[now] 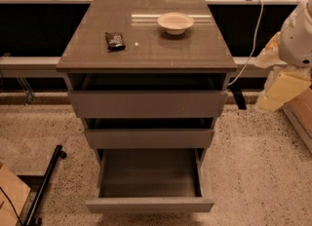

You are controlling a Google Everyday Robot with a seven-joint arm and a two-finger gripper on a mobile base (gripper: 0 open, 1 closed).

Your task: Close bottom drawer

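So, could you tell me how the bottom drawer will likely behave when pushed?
The bottom drawer looks empty, so probably light and easy-sliding. Its flat, handle-less front likely takes a push stiffly. The pincer hangs right of the cabinet.

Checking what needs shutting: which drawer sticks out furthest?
The bottom drawer, its whole box exposed; the top drawer and middle drawer barely protrude. The gripper hangs right of the cabinet.
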